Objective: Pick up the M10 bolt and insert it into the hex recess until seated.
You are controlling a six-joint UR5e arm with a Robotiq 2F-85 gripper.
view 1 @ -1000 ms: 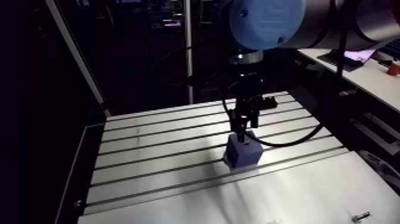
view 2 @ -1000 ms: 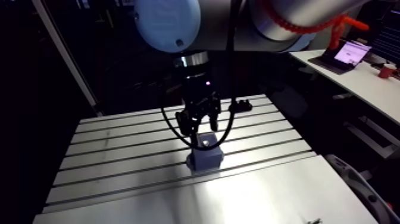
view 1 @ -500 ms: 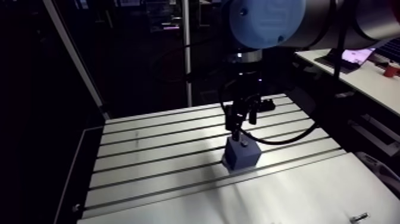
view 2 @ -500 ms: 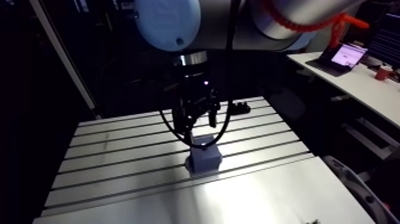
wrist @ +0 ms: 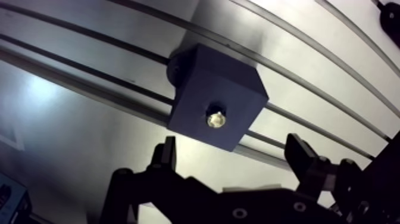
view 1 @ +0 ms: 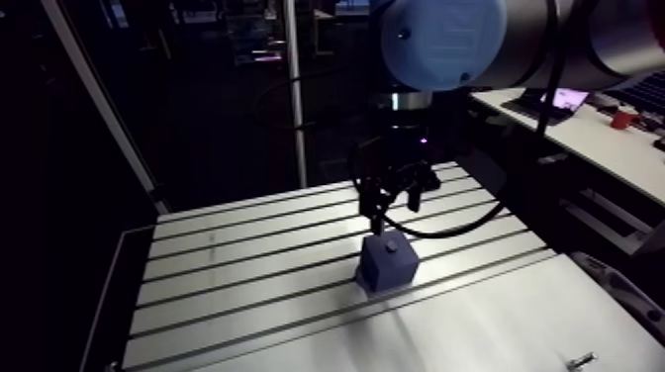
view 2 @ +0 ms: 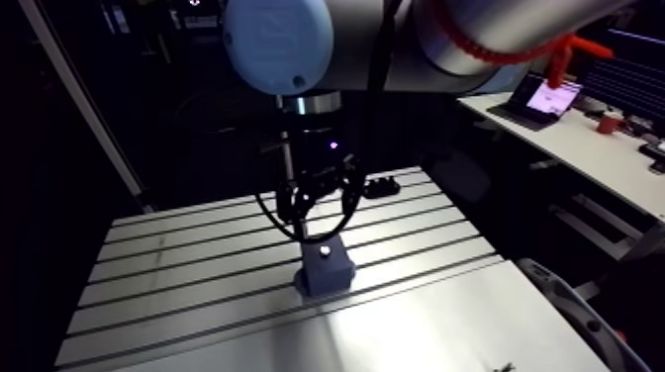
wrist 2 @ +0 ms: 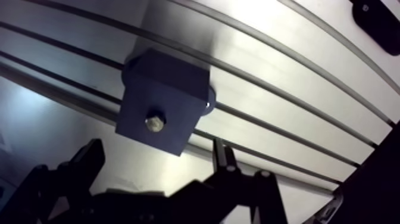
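Shiny metal bolt (wrist: 216, 120), matt blue block (wrist: 205, 74)

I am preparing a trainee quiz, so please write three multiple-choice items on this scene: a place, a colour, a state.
1. Where is the bolt in the wrist view? A) in the top of the block B) beside the block C) in a table slot
2. What colour is the block? A) red B) dark blue C) white
3. How is the gripper? A) shut on the bolt B) open, empty C) shut on the block
Answers: 1 A, its end shows in the block's top face; 2 B, both views show it so; 3 B, its jaws stand apart, nothing between.
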